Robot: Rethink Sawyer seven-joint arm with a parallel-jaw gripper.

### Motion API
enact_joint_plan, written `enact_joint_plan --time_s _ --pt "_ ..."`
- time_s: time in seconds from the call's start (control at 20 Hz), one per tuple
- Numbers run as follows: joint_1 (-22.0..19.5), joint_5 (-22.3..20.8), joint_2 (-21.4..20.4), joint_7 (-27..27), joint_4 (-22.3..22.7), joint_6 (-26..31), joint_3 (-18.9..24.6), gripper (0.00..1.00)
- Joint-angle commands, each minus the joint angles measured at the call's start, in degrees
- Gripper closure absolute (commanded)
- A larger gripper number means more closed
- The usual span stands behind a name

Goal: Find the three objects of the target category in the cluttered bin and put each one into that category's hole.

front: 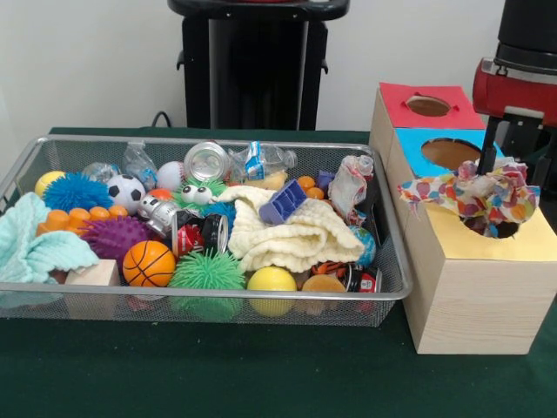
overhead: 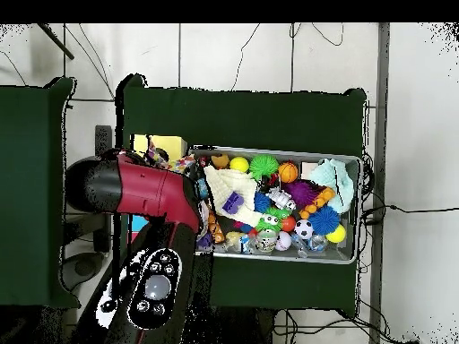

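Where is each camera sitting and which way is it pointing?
Front view: across the table, facing the wire bin and wooden box; the arm's red end enters top right, above the patterned cloth.
Overhead view: above, looking straight down; the red and black arm covers the box.
Shared: bin, cream cloth, basketball.

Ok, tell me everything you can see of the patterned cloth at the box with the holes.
The patterned cloth is a thin, crumpled fabric, white with red, orange, blue and yellow spots. It is bunched over the hole in the yellow-topped section of the wooden box, partly drooping into it, with one corner sticking out toward the wire bin. A dark gripper part comes down to its upper edge; whether the gripper grips the cloth cannot be told. The overhead view shows only a scrap beside the arm.
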Motion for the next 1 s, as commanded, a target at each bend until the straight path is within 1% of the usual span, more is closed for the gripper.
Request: enact_joint_plan --time_s 0.05,0.2,0.55,0.75,1.0 --pt "-1.6 0.3 -0.2 12.8 -1.8 10.0 1.5 0.0" --pt "-1.9 -0.4 -1.6 12.0 -2.0 12.9 0.9 0.0" --pt "-2.2 -1.0 -1.9 10.6 -2.5 11.5 0.5 0.0" --pt "-4.0 -1.4 -0.1 9.1 -3.8 9.5 1.4 0.0" --pt "-3.9 -2.6 0.9 9.2 -4.8 9.0 0.4 0.0"
